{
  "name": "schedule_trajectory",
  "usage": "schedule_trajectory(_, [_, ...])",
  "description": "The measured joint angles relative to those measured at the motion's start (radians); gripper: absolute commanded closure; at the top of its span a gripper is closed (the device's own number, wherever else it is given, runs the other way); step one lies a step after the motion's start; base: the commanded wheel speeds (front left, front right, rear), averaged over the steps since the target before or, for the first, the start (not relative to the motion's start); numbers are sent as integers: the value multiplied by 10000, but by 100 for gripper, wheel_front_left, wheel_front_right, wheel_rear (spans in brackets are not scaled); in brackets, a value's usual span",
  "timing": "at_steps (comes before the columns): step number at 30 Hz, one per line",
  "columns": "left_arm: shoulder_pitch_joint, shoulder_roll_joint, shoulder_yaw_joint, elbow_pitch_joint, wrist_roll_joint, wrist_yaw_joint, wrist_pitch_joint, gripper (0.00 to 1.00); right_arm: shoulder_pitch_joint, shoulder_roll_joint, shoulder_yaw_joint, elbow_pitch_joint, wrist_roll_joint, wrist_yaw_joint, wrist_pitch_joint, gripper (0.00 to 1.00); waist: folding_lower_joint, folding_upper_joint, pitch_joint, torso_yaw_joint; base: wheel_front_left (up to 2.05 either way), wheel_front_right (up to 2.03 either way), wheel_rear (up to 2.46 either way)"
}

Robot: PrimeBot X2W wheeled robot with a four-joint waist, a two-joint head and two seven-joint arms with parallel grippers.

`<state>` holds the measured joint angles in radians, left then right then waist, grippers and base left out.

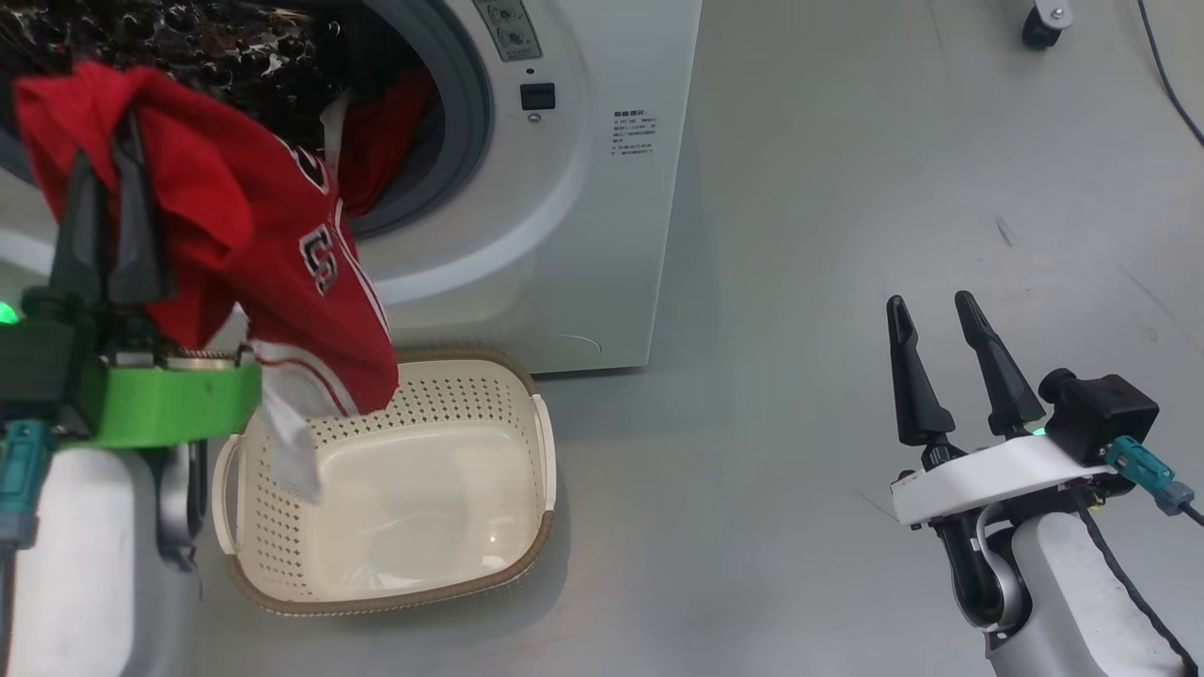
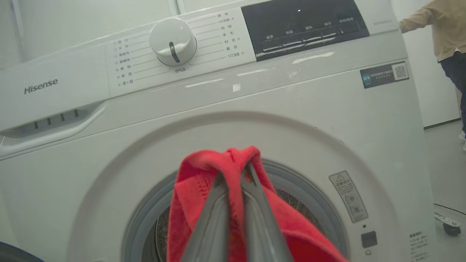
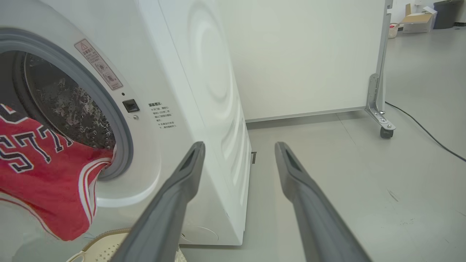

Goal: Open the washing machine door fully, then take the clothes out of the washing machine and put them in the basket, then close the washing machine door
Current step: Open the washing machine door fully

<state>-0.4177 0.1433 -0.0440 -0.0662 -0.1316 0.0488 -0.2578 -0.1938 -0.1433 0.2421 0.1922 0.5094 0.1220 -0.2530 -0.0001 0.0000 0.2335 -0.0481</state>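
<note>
My left gripper (image 1: 105,150) is shut on a bunched fold of a red jersey (image 1: 273,254) and holds it up in front of the washing machine (image 1: 564,235). The jersey's white-trimmed hem hangs down over the far-left corner of the cream basket (image 1: 470,395), which stands on the floor below the drum opening. More red cloth (image 1: 386,132) lies at the drum's mouth. In the left wrist view the fingers (image 2: 218,203) pinch the red jersey (image 2: 196,182) below the control panel. My right gripper (image 1: 931,306) stands open and holds nothing, far to the right. The edge of the open washing machine door shows at the lower left of the left wrist view.
Grey floor lies to the right of the washer. A caster (image 1: 1044,23) and a cable (image 1: 1166,75) sit at the far right. A wheeled wall panel (image 3: 380,91) stands behind the machine. A person (image 2: 447,36) stands beyond the washer's right side.
</note>
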Motion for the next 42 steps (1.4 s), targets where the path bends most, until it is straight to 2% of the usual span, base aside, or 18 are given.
schedule_trajectory(6, [1114, -8, -360, 554, -54, -111, 117, 100, 31, 8, 63, -88, 2, 0, 0, 0, 0, 0, 59, -51, 0, 0, 0])
schedule_trajectory(18, [1965, -19, -872, 1695, -192, -422, 734, 100, 19, 4, 247, -209, 2, 0, 0, 0, 0, 0, 487, -219, 0, 0, 0])
schedule_trajectory(26, [2043, 33, -984, 2777, -226, -637, 1221, 100, -43, 12, 351, -280, 4, 0, 0, 0, 0, 0, 884, -454, 0, 0, 0])
schedule_trajectory(42, [1692, 355, -805, 4658, -299, -731, 1486, 100, -380, 36, 431, -456, 19, 0, 0, 0, 0, 0, 1957, -1215, 0, 0, 0])
